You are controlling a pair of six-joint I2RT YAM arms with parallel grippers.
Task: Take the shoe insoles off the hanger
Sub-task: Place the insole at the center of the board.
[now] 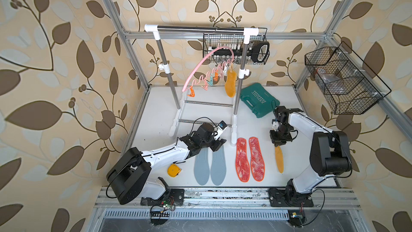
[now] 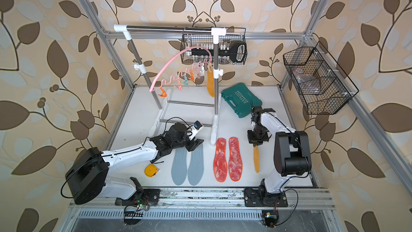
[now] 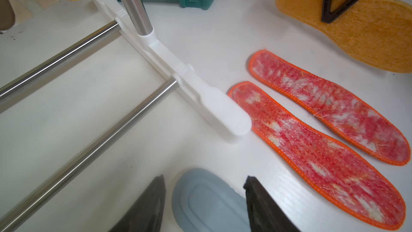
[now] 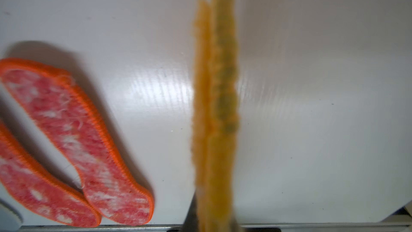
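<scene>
Right wrist view gives only a blurred, edge-on strip of the held insole (image 4: 218,108). Left wrist view adds its broad mustard face (image 3: 356,34), with a black finger (image 3: 326,1) across the heel end. In both top views the right tool (image 1: 277,145) (image 2: 256,145) is clamped on that heel. The pad hangs toward 6 o'clock, and whether its toe meets the bench (image 1: 156,112) I cannot tell.

At 9 o'clock from this tool the red insoles (image 1: 256,159) lie flat, side by side. Only the top views show the hanger (image 1: 200,62) on the rack (image 1: 196,29), at 11 o'clock. The hung insole (image 1: 230,83) is clipped at its right end, and the green case (image 1: 259,100) lies at 12.

Left tool (image 3: 205,197) stands released, jaws apart above the heel of one of the grey insoles (image 3: 200,208); contact cannot be told. That pair lies flat toward 6 o'clock (image 1: 201,168).
</scene>
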